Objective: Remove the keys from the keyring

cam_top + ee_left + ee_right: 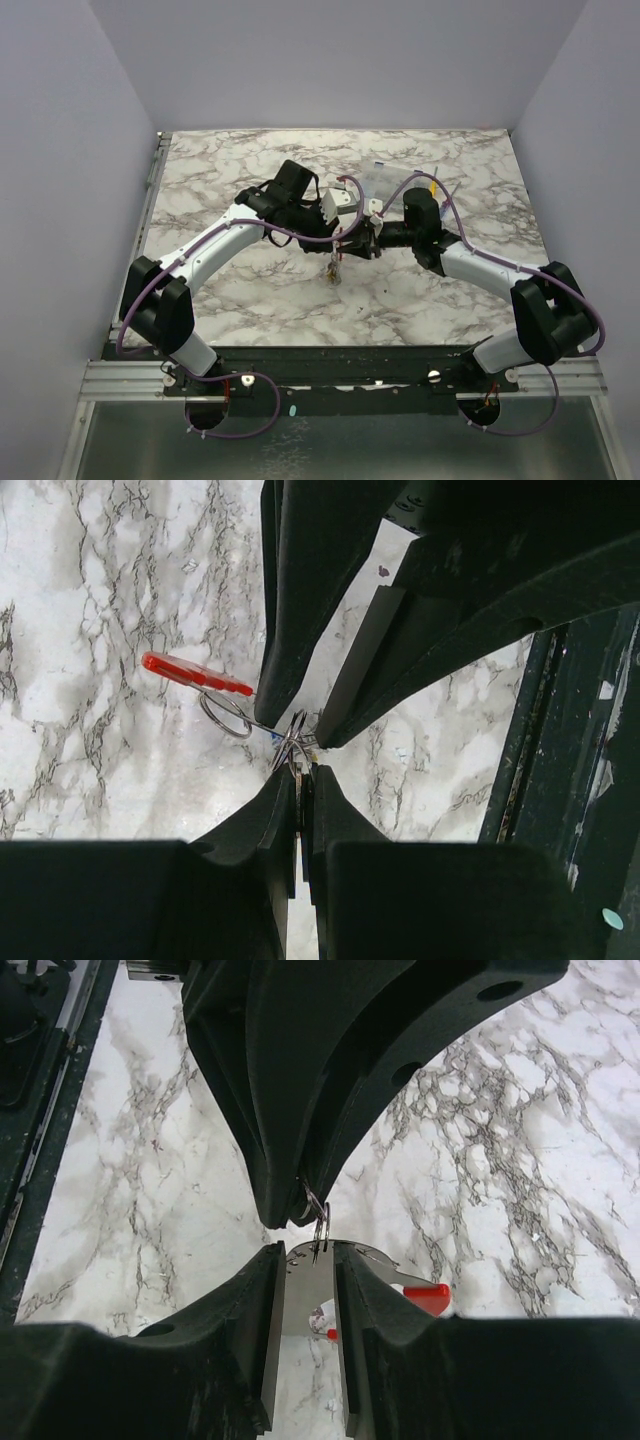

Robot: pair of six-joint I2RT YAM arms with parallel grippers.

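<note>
On the marble tabletop (240,300) the left arm (215,245) reached in from the near left corner toward the middle; the left gripper (299,778) had its jaws pressed together, pinching the thin wire of the keyring (225,716) at their very tips; from the right wrist view the same pair of dark fingers (285,1175) came down from above, closed on the ring with no gap showing. A red plastic tag (195,675) stuck out to one side of the ring, above the marble. The keys (333,268) showed in the overhead view as a small bunch just below the point where the two grippers met, near the middle of the table; whether they hung free or touched the surface could not be told, and in the wrist views they were mostly hidden behind the fingers. The right gripper (310,1260) faced the left one tip to tip; its jaws stood partly apart, one on either side of the ring; whether either pad touched the wire could not be told. The right arm (480,265) ran back to the near right corner.
</note>
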